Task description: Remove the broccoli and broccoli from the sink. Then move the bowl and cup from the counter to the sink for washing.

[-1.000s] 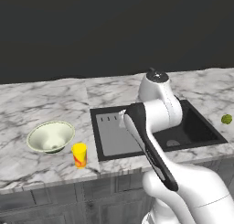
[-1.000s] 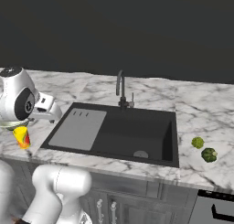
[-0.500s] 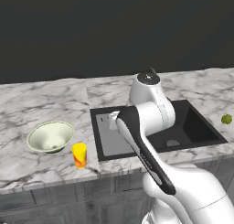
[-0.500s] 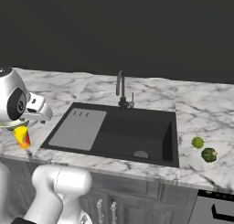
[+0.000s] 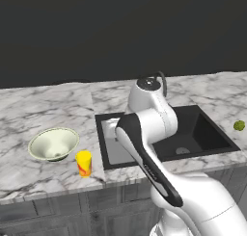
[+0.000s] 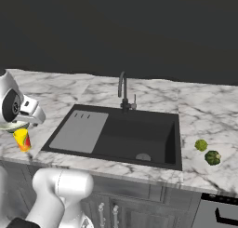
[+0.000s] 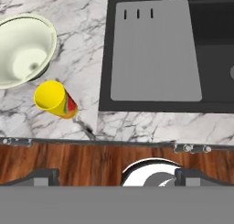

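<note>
1. The pincer [image 7: 117,175] hangs with its jaws spread wide and empty, looking down over the worktop [image 7: 137,125] edge; cup [image 7: 55,99] at 10 o'clock in the hand view, bowl [image 7: 23,49] beyond it, nearly touching.
2. Both broccoli florets [image 6: 201,145] [image 6: 213,157] already lie on the worktop at 3 o'clock of the sink [image 6: 116,136], which looks empty.
3. Risk: cup and bowl sit so close that a jaw descending on the cup could nudge the bowl or tip the cup.
4. Risk: the bowl's wide, shallow rim may slip from a narrow pinch.
5. Risk: swinging across could clip the tap [image 6: 123,90].
</note>
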